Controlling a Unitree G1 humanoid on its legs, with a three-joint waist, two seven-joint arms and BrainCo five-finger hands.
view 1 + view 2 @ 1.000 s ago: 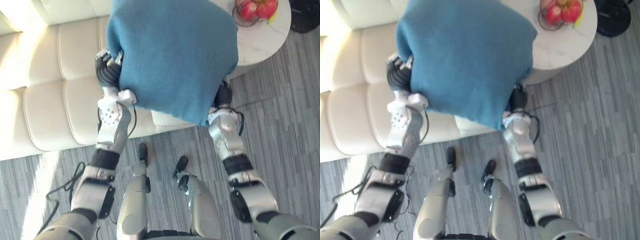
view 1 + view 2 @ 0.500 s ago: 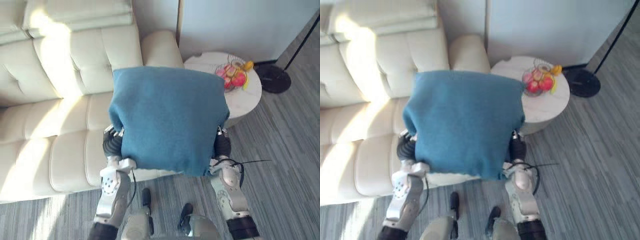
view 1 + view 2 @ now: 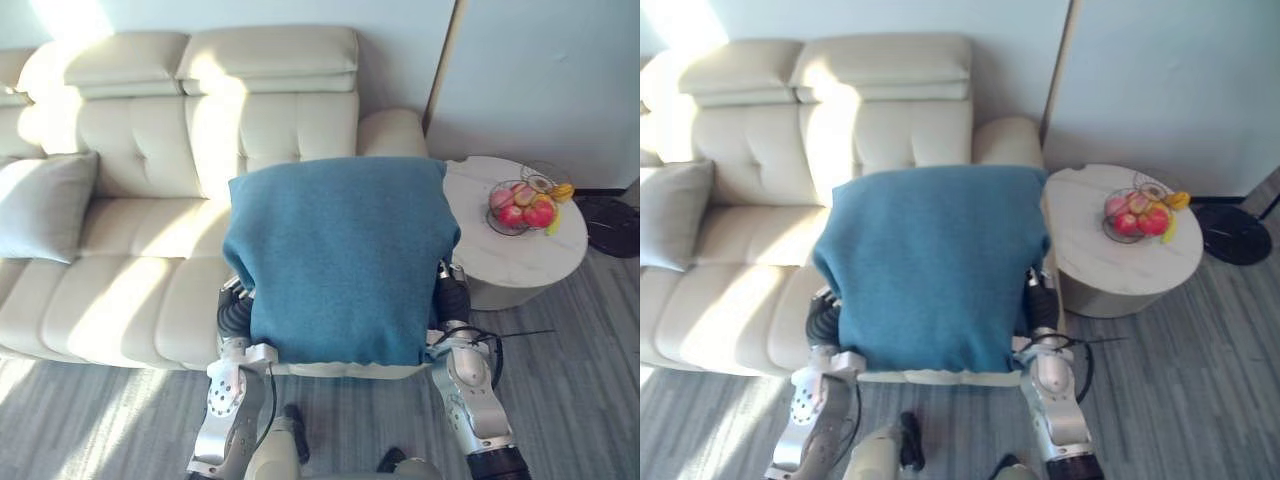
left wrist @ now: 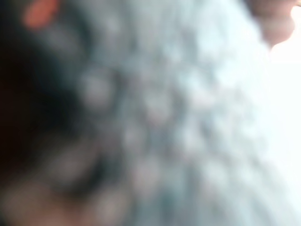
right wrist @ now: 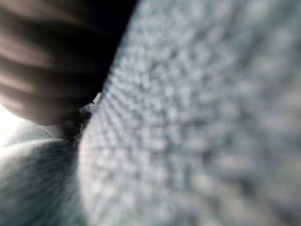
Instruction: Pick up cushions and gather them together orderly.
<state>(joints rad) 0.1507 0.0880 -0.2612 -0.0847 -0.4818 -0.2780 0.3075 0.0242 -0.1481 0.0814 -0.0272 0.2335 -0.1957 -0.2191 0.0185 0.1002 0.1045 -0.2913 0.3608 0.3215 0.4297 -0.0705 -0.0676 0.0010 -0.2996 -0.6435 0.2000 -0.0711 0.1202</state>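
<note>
Blue cushion [image 3: 340, 260], square, nubbly knit, between left hand [image 3: 235, 316] and right hand [image 3: 452, 299] (grip hidden, cannot tell)

Can't see the fingers of the left hand [image 3: 234, 312] or right hand [image 3: 452, 298], tucked behind the blue cushion [image 3: 340, 260]. Can't see all of the grey cushion [image 3: 40, 205], cut by the left edge.

Cream sofa [image 3: 130, 290]: grey cushion [image 3: 45, 205] at left end; round table [image 3: 500, 258]: fruit bowl [image 3: 525, 205]
</note>
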